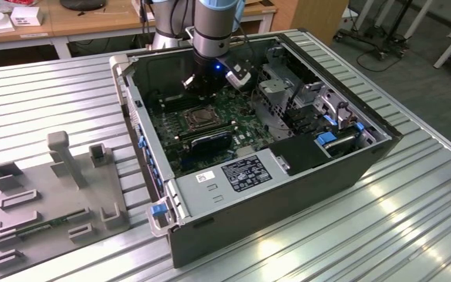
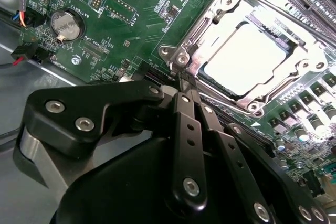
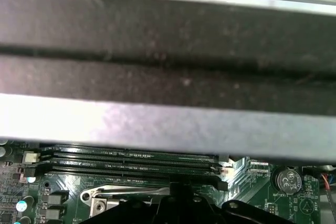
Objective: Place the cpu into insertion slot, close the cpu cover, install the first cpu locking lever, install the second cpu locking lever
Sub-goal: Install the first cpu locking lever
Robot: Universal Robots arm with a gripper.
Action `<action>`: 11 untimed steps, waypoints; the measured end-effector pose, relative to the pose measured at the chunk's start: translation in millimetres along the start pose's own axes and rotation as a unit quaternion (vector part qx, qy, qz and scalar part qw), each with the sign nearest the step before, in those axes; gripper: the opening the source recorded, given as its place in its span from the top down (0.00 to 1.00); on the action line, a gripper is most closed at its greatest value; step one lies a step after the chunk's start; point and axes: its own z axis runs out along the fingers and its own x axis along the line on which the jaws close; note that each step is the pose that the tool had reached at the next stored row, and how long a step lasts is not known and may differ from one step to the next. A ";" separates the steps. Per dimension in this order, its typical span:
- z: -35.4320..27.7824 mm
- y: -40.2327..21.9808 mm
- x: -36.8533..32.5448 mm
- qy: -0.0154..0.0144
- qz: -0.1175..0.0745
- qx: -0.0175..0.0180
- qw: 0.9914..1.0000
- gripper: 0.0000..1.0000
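cpu [image 2: 247,59] seated under cpu cover [image 2: 308,51], pincer [image 2: 181,80] closed at its corner, memory slots [image 3: 131,163] beside

cpu [image 2: 247,59] within cpu cover [image 2: 307,51] window, end effector [image 2: 181,80] at its corner

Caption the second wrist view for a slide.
Gripper, fingers shut, tip at a corner of the closed cpu cover, cpu showing through its window, green circuit board around.
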 end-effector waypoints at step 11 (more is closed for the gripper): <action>-13.6 2.5 -0.6 0.000 0.000 0.000 1.000 0.90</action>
